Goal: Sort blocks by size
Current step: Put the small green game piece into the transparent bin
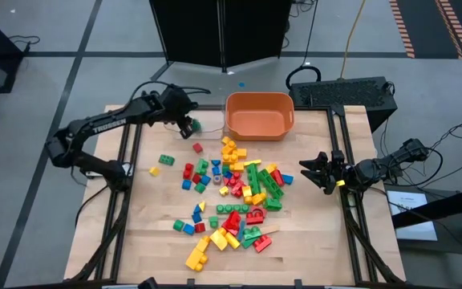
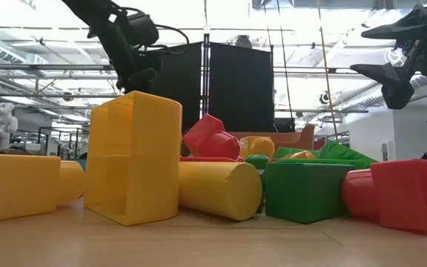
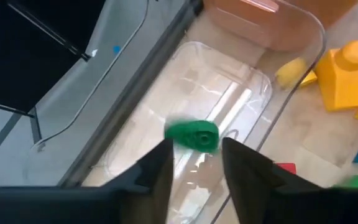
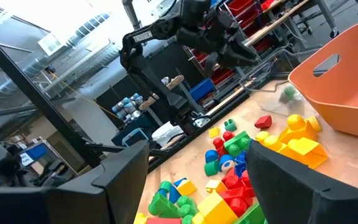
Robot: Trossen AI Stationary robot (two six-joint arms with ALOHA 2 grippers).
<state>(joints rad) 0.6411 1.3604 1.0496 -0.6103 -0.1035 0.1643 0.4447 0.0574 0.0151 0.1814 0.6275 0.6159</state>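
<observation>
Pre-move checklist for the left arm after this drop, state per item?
1. Left gripper open: ok, its fingers stand apart above the clear tray.
2. Green block released: ok, it is beyond the fingertips over the tray, blurred; whether it has landed, cannot tell.
3. Block inside the tray rim: ok, it shows over the tray floor.
4. Right gripper out of the way: ok, open at the table's right edge, away from the pile.
5. Orange tub clear of the left gripper's path: ok, it sits beside the tray, apart from the fingers.
6. Blocks left to sort: not ok, a large pile remains mid-table.
</observation>
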